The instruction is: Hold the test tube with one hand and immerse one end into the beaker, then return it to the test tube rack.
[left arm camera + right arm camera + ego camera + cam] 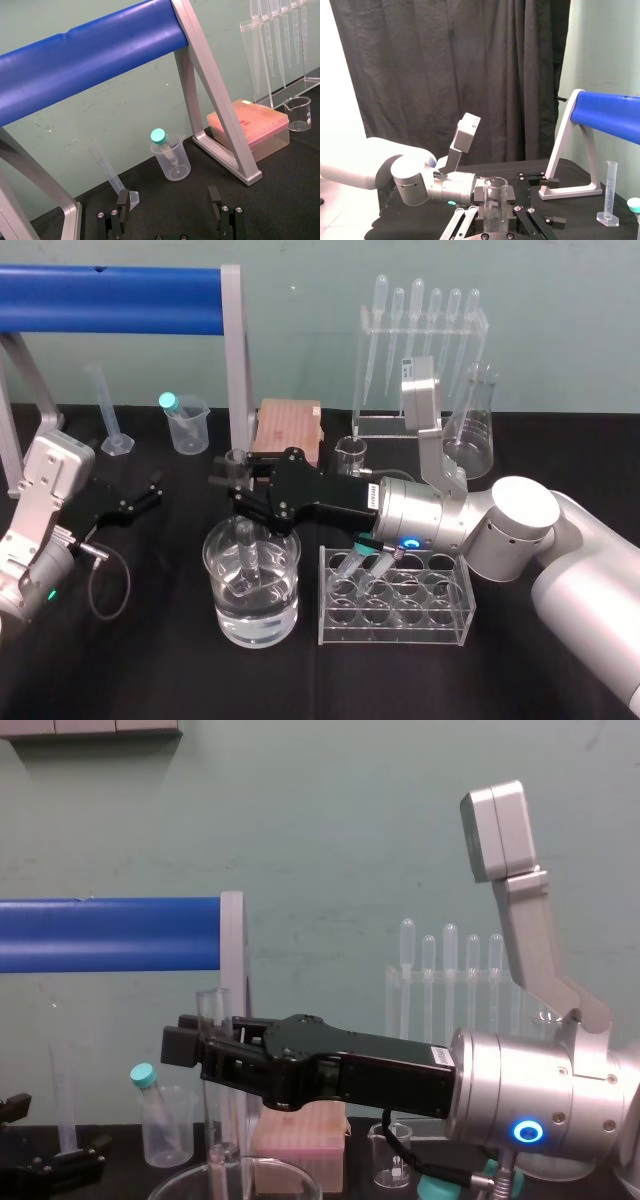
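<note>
The test tube (pixel 246 546) hangs upright, long axis vertical, its lower end seemingly in the water of the beaker (pixel 222 625), which is wide, thin-walled clear glass. Your clear plastic rack (pixel 395 632) sits just right of it, nearer the right arm. The right gripper (pixel 236 488) pinches the tube near its top. The left gripper (pixel 140 498) rests spread, well left.
</note>
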